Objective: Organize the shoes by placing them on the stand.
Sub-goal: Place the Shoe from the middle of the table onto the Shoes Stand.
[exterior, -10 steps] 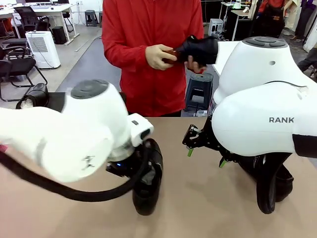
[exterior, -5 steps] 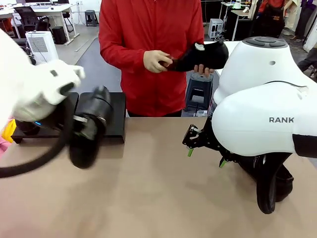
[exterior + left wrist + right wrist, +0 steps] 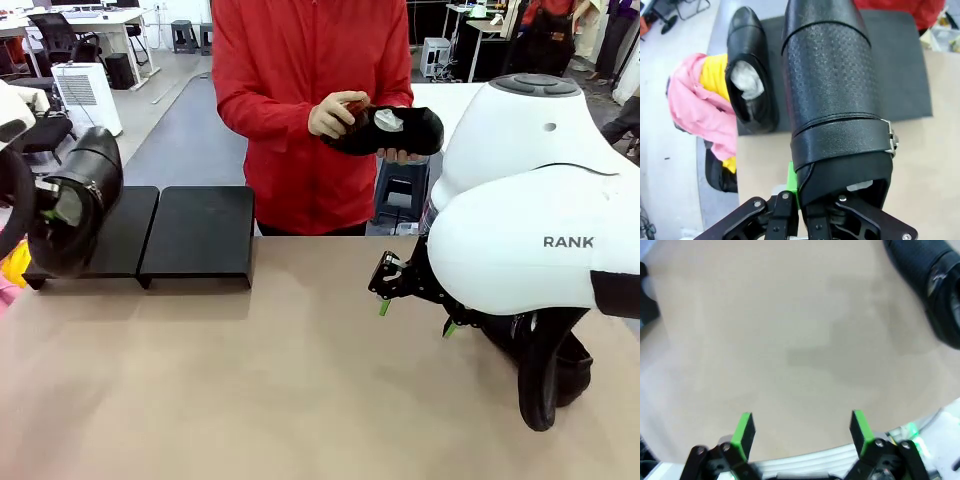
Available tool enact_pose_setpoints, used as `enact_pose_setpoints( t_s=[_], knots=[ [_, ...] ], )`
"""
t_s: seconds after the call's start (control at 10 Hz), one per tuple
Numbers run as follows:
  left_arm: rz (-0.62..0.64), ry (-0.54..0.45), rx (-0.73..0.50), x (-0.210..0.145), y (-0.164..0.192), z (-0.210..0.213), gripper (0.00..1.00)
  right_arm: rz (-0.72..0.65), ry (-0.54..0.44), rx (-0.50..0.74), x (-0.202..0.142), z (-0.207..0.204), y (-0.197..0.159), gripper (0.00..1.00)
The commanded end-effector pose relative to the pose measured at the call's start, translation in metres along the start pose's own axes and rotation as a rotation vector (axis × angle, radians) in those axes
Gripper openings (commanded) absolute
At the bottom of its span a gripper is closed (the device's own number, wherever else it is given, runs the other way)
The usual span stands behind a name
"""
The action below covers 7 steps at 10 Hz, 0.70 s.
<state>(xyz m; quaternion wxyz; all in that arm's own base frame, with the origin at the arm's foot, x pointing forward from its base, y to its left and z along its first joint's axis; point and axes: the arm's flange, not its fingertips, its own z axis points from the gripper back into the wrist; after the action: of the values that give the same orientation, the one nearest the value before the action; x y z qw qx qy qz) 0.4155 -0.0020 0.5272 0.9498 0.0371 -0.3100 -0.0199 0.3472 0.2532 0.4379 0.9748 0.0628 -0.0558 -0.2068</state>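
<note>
– Black leather shoe (image 3: 832,95) clamped at the heel end in the left gripper (image 3: 812,202), jaws shut tight on it. Hanging over the stand (image 3: 905,65), toe pointing to the top of the left wrist frame. Looks about ready to go down?

– Pretty much. Worth checking the neighbour first: placed shoe (image 3: 747,75) already lying on the stand at upper left of that frame, stuffed with white paper (image 3: 747,85), long axis parallel to the held one and just beside it. Free slot judged to be right under the carried shoe, so a straight drop, no twist needed. Might clip the neighbour if drifting toward frame left.

– And the right gripper (image 3: 802,432)?

– Wide open, gripping nothing, green pads (image 3: 744,432) over bare table (image 3: 790,330). Another shoe (image 3: 932,290) at upper right of the right wrist frame, lying off to the side of the pads, not between them. Nearest arm for that one, clearly.

– Fourth shoe (image 3: 395,130)?

– Up in the person's hands (image 3: 335,115), top centre of the front frame, well apart from both grippers. Can't tell whether meant as a handover.
</note>
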Motion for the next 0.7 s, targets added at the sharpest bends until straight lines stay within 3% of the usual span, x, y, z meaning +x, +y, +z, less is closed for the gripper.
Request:
enact_pose_setpoints(
  t_s=[0.0, 0.4, 0.6],
  knots=[
    [0.015, -0.043, -0.047, 0.03, 0.008, -0.025, 0.0, 0.022, 0.0, -0.001, 0.004, 0.003, 0.0, 1.0],
    [0.056, -0.008, -0.055, 0.062, 0.022, -0.075, 0.0, 0.022, 0.0, -0.001, 0.004, 0.003, 0.0, 1.0],
    [0.042, -0.015, -0.019, 0.042, 0.014, -0.062, 0.0, 0.022, 0.0, -0.001, 0.004, 0.003, 0.0, 1.0]
  ],
)
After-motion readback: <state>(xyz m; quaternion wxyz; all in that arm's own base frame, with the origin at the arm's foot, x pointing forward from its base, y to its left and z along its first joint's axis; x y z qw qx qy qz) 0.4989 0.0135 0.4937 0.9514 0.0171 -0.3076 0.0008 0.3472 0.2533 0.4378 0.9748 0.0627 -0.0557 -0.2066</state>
